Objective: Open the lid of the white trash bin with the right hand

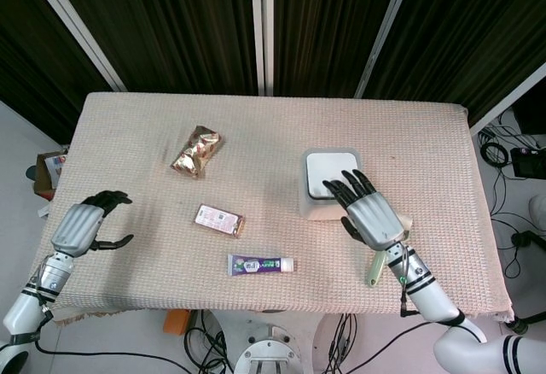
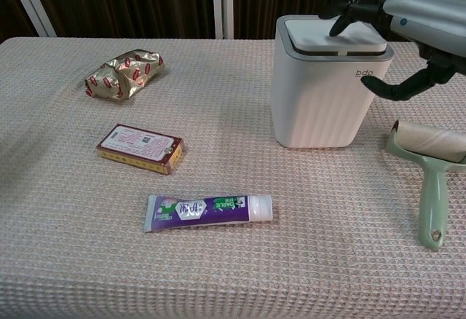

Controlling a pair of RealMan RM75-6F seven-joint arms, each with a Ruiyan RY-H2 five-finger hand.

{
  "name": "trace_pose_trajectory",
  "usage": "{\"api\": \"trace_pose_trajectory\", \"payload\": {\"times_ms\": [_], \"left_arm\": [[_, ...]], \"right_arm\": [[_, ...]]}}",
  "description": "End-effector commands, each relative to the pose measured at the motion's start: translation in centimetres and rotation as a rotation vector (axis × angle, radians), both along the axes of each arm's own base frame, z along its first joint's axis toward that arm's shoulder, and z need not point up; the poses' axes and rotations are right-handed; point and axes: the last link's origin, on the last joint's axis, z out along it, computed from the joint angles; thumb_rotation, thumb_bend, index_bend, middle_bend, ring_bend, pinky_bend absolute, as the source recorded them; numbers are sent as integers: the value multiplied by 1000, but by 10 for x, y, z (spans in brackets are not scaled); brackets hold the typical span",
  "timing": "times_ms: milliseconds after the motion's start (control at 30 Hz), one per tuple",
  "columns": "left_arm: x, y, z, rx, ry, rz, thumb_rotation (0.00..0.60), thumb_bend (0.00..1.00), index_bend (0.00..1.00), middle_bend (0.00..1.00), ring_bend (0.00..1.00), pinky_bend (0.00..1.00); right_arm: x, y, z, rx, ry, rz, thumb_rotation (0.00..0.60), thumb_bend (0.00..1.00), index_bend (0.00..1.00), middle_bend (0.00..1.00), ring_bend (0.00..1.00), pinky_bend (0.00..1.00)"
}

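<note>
The white trash bin (image 1: 317, 205) (image 2: 324, 93) stands right of the table's middle. Its white lid (image 1: 326, 173) (image 2: 328, 35) sits slightly raised above the grey rim. My right hand (image 1: 372, 216) (image 2: 428, 9) hovers over the bin's near right side, palm down, fingers spread. Its fingertips (image 2: 339, 22) reach over the lid; whether they touch it I cannot tell. The thumb hangs beside the bin's right wall, and the hand holds nothing. Far to the left, my left hand (image 1: 84, 224) hovers near the table's front edge, fingers loosely curled, empty.
A gold snack packet (image 1: 196, 150) (image 2: 124, 73) lies at the back left. A small box (image 1: 219, 219) (image 2: 140, 147) and a purple toothpaste tube (image 1: 260, 264) (image 2: 207, 210) lie in front of the bin's left. A green lint roller (image 1: 375, 265) (image 2: 431, 180) lies under my right wrist.
</note>
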Motion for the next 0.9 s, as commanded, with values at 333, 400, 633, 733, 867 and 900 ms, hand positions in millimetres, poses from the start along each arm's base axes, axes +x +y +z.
{"api": "trace_pose_trajectory", "payload": {"times_ms": [333, 400, 633, 733, 867, 900], "left_arm": [[0, -12, 9, 82, -14, -23, 434, 208, 262, 199, 173, 300], [-3, -18, 11, 103, -14, -25, 434, 207, 261, 199, 173, 300], [-20, -58, 12, 209, 20, -50, 409, 207, 198, 148, 140, 286], [-27, -73, 11, 192, 39, 6, 311, 207, 124, 96, 101, 267], [-28, -81, 15, 187, 85, 1, 285, 208, 111, 76, 87, 236], [-27, -82, 16, 190, 93, -2, 284, 207, 112, 76, 84, 233]], "right_arm": [[-120, 72, 52, -231, -150, -172, 600, 329, 0, 0, 0, 0], [-146, 89, 50, -221, -131, -253, 600, 327, 0, 0, 0, 0], [-200, 122, 49, -238, -109, -415, 600, 327, 0, 0, 0, 0], [-208, 129, 49, -263, -104, -439, 600, 327, 0, 0, 0, 0], [-213, 134, 52, -280, -117, -457, 600, 327, 0, 0, 0, 0], [-213, 134, 53, -284, -115, -458, 600, 327, 0, 0, 0, 0]]}}
